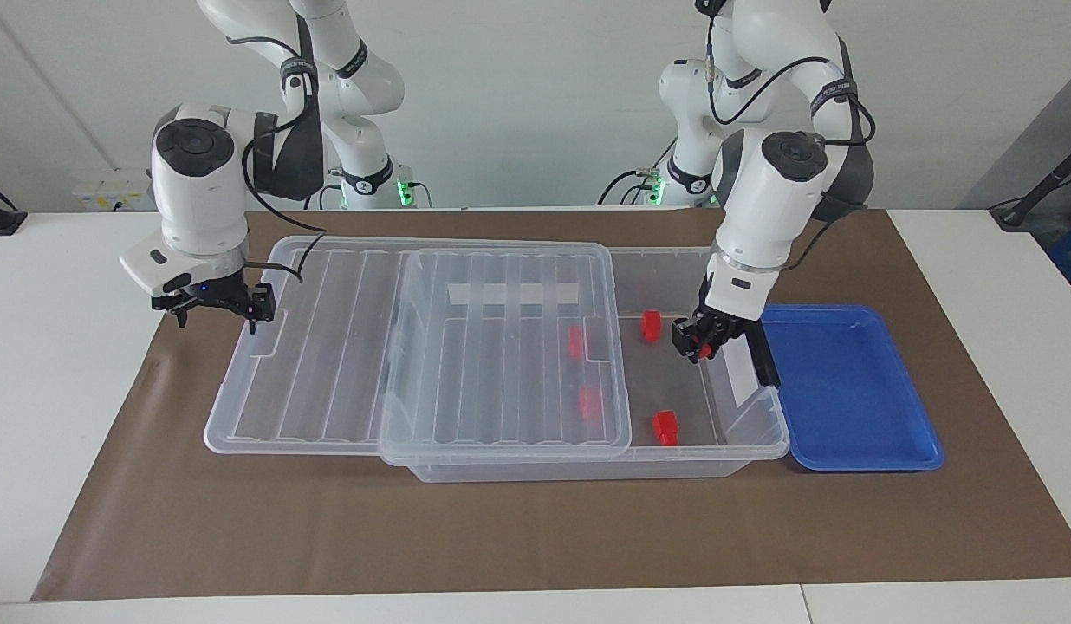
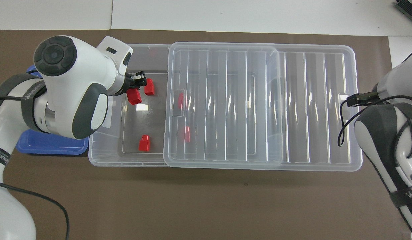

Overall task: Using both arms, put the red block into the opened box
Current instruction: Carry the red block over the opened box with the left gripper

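Box [image 1: 743, 433]: clear glossy plastic, ribbed lid [image 1: 501, 347]. Red block [image 2: 135, 96]: smooth shiny plastic. Blue tray [image 1: 847, 390]: glossy plastic. Brown mat [image 1: 535, 529]: matt, paper-like. Arm shells: smooth white plastic.
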`<move>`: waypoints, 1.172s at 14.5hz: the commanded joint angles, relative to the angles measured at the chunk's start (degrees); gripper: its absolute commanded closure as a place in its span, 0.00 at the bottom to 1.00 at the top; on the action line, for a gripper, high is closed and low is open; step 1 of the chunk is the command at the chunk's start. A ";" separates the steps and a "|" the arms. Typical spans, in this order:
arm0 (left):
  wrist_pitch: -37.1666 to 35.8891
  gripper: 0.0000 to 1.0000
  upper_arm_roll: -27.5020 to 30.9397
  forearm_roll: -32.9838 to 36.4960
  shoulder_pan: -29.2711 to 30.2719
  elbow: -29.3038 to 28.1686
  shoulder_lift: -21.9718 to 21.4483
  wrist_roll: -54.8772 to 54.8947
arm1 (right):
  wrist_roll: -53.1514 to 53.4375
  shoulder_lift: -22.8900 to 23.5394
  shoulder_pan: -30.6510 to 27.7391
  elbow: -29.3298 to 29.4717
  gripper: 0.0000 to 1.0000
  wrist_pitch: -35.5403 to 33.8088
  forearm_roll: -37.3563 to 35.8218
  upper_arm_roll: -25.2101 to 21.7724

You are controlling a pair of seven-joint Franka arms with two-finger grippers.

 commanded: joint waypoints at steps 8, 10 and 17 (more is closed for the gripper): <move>13.79 1.00 0.97 0.31 0.34 -5.00 3.03 1.64 | 4.76 -4.86 -0.01 10.71 0.00 -18.24 15.72 0.88; 13.62 1.00 0.97 0.31 0.34 -5.09 3.03 1.64 | 4.85 -5.04 -0.18 11.97 0.00 -22.21 16.43 0.80; 19.74 1.00 1.15 0.40 -0.53 -10.08 3.29 2.43 | 4.59 -5.83 -0.10 10.20 0.00 -20.82 16.34 0.79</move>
